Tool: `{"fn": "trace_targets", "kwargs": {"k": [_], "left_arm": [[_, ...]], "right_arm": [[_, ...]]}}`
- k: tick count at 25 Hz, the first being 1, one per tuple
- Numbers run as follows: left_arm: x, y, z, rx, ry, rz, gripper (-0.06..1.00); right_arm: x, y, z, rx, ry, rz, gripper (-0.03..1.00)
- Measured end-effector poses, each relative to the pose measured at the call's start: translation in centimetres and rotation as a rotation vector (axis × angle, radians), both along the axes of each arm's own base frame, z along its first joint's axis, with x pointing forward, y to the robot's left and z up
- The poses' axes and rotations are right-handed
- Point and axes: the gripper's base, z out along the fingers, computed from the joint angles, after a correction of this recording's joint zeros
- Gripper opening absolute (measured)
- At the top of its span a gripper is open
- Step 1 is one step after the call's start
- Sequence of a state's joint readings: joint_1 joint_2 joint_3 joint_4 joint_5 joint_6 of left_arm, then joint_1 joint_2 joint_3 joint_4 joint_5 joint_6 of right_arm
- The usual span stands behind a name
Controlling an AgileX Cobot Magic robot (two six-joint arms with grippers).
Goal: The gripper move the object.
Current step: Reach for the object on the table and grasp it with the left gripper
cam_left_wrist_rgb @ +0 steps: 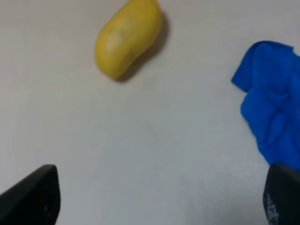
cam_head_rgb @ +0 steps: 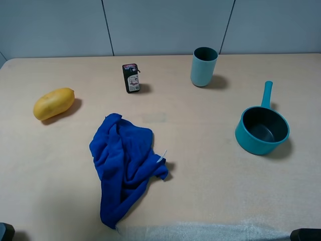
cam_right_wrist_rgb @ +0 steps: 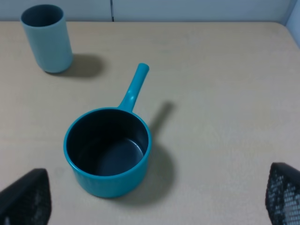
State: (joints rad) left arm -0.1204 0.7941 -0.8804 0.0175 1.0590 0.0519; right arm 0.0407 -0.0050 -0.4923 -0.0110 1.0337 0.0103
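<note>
exterior high view: one pale beige bench carries five things. one small black rectangular pack with a white label and pink-red top edge stands upright toward the far side, between one yellow oval fruit on the left and one teal cylindrical cup on the right, apart from both. one crumpled blue cloth lies near the middle, nearer the camera than the pack. one teal saucepan with a dark inside sits at the right, its handle pointing to the far side.

left wrist view: the left claw is spread wide, its two black fingers with only bare bench between them; the fruit and part of the cloth lie beyond.

right wrist view: the right claw is likewise spread wide and grips nothing; the saucepan and the cup lie beyond it, apart from each other.
</note>
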Motion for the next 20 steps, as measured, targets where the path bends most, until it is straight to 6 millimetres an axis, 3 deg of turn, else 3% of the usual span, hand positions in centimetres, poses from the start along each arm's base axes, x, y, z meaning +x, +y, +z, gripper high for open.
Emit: {"fn": "trace_targets", "kwargs": {"k": [10,20], "left_arm": [[7.1,-1.8,-1.5,0.015,0.119,-0.043,0.86],[11.5,-2.8,-4.4,0.021,0.152,-0.052,0.86]], "right_arm": [[0.0,0.0,0.0,0.000,0.000,0.000,0.69],[0.0,0.0,0.0,0.000,0.000,0.000,0.69]]}}
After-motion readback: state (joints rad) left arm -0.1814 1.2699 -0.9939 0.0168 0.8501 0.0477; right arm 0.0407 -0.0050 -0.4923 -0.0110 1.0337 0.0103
